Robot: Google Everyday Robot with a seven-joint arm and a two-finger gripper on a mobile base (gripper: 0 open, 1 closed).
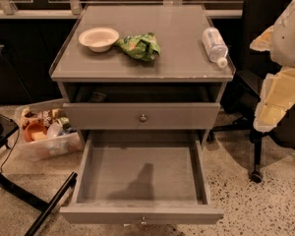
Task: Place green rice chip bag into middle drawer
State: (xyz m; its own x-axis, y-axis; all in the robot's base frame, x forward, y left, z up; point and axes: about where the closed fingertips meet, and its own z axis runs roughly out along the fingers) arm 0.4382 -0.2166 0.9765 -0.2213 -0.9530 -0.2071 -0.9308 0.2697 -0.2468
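Nearest, at 6 o'clock, the middle drawer (113, 173) stands pulled fully out. Its grey floor carries nothing but a dim shadow, so the way in is open and nothing has been put in yet. At 3 o'clock the gripper (278, 100) hangs off to the side of the cabinet, well apart from everything on it. It is open, and it has no hold of the bag.

Behind the open drawer is a partly open drawer (177, 116), and above that the tabletop (177, 33). The chip bag (139, 46) lies there, flat and crumpled, at 12 o'clock from the open drawer. A bowl (99, 37) sits just beside it at 9 o'clock and a water bottle (214, 45) lies farther off at 3 o'clock.

The bag's long axis runs roughly 10 to 4 o'clock, narrow end toward the bowl.

By my judgement only the opening is done. Reaching, grasping, carrying and releasing all remain.
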